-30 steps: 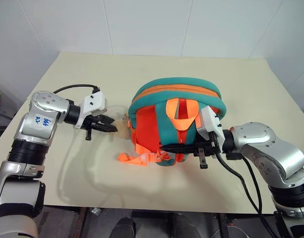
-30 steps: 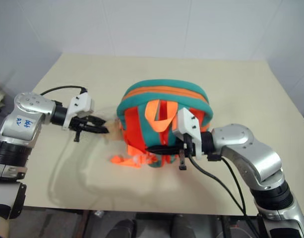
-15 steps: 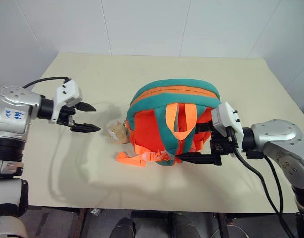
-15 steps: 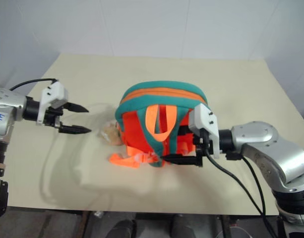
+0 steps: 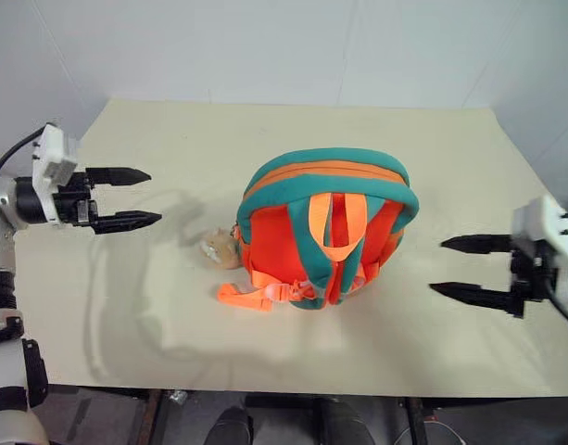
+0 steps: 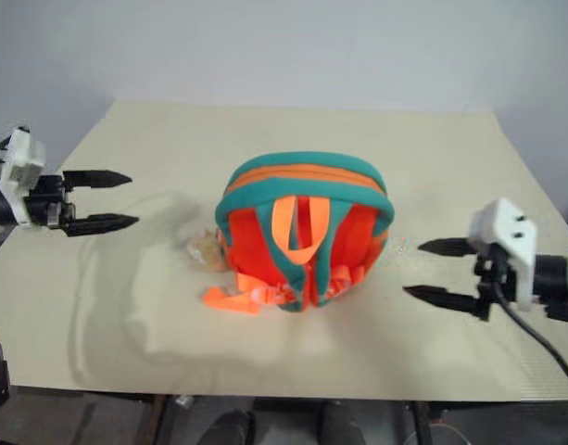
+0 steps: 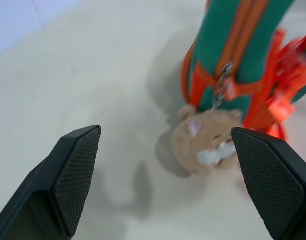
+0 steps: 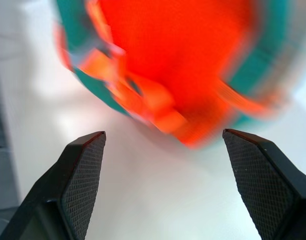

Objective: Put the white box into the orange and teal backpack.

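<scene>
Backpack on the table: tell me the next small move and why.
Probably keep both arms clear and stop. The backpack stands by itself on the table, zipper apparently closed. The left claw and right claw hang open and empty on either side of it.

Both arms away from backpack (image 5: 325,232)
</scene>
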You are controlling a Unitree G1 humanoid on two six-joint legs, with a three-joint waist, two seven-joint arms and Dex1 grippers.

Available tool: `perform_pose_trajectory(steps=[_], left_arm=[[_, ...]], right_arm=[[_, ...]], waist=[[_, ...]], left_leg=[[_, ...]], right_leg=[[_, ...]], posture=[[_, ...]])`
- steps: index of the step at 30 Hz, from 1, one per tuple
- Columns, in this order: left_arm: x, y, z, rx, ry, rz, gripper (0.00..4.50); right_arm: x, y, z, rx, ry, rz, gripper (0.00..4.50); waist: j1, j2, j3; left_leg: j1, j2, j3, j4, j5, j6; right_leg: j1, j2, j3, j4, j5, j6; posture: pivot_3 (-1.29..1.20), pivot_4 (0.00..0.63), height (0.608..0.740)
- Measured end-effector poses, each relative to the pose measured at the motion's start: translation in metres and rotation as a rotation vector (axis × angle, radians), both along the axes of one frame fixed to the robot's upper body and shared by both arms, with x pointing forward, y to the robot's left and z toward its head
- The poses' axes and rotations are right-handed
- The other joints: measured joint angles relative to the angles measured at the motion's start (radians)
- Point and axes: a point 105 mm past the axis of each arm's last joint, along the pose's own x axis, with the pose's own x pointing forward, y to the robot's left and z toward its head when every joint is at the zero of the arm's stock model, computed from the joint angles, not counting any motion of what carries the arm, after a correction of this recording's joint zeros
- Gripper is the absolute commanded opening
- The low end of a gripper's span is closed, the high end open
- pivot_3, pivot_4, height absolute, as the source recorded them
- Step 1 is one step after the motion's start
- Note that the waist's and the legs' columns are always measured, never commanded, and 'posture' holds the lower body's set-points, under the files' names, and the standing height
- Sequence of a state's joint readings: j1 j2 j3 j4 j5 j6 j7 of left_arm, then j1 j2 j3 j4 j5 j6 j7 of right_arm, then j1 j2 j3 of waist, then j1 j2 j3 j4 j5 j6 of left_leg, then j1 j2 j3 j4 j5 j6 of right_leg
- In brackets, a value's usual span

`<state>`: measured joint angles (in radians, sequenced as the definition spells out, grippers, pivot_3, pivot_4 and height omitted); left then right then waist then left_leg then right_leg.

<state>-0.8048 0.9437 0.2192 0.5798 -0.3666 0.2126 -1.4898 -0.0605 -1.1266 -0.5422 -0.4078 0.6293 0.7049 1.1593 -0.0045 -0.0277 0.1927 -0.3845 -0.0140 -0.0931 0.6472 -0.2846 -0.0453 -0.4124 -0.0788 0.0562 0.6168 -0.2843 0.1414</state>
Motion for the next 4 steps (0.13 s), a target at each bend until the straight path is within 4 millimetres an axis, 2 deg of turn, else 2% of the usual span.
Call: perform_pose_trajectory(steps=[4], left_arm=[[-0.006,0.004,0.004,-0.113,-0.045,-0.034,4.45]], right_arm=[[0.001,-0.017,0.009,0.045,-0.087,-0.078,4.46]], waist=[[0.0,0.0,0.0]], left_leg=[[0.002,0.001,0.0,0.0,0.0,0.0]], right_leg=[[0.001,0.0,0.001,0.001,0.0,0.0]], posture=[[0.0,0.15,0.74]])
